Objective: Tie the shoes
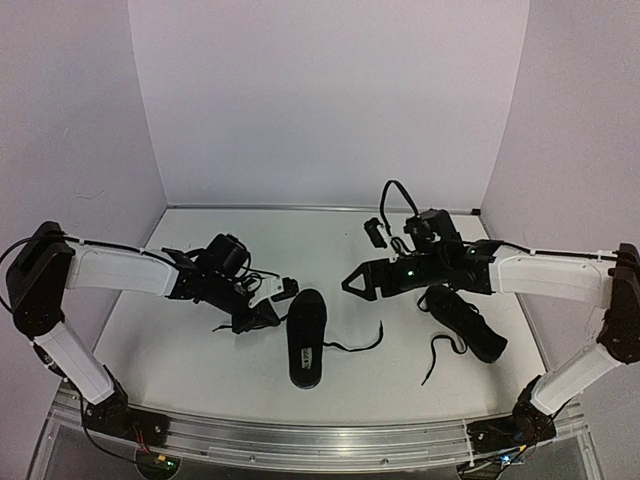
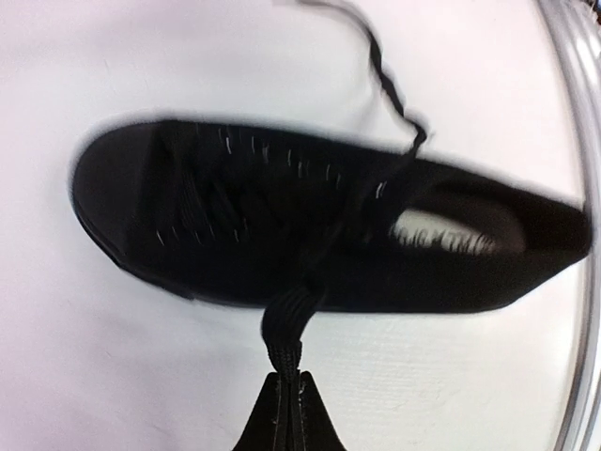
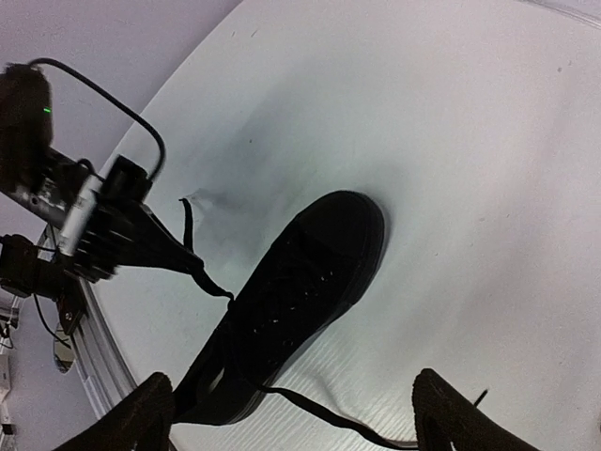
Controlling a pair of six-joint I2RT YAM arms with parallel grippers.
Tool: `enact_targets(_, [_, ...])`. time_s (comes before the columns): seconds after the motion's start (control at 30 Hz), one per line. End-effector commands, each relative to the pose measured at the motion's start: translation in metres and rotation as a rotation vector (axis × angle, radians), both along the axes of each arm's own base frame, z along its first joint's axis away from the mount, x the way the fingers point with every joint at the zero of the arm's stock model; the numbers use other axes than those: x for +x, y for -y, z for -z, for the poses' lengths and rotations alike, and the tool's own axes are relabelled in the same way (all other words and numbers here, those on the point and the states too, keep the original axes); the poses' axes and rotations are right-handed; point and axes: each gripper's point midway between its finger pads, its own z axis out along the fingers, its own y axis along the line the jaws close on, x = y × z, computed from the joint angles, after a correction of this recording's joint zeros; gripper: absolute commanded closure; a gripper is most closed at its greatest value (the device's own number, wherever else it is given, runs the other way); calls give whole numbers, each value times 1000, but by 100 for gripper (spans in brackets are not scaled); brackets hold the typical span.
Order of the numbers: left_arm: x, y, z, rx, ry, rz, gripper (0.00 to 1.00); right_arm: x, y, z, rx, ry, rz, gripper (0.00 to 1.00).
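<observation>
Two black shoes lie on the white table. The middle shoe has its toe toward the back. My left gripper sits just left of this shoe, shut on one of its black laces, which runs taut from the eyelets. The shoe's other lace trails loose to the right. My right gripper hovers open to the right of that shoe, its fingers wide apart with nothing between them. The second shoe lies at the right under the right arm.
The second shoe's loose lace curls toward the near edge. A small black camera with a cable sits on my right wrist. A metal rail bounds the table's near edge. White walls enclose three sides.
</observation>
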Motion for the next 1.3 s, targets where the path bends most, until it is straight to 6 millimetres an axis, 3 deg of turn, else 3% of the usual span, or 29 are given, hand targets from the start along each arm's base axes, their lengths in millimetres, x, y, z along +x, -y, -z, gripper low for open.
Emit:
enact_targets(0.0, [-1,25,-41,-223,57,3,100,5,-25,-11,97,-8,-65,24])
enact_targets(0.17, [0,36,-55,-333,93,-4,100,1,-48,-14,178,-44,-133,40])
enact_targets(0.4, [-1,47,-69,-432,136,-3,100,-18,-86,4,183,-100,-222,50])
enact_targets(0.57, [-4,49,-69,-443,143,10,100,-22,-102,12,176,-113,-256,55])
enact_targets(0.97, [-8,49,-69,-447,146,29,100,-23,-119,25,175,-141,-292,74])
enact_targets(1.13, [-7,47,-67,-436,147,23,100,-23,-120,25,174,-143,-289,97])
enact_targets(1.27, [-5,44,-67,-426,152,3,90,-22,-117,23,172,-133,-281,100])
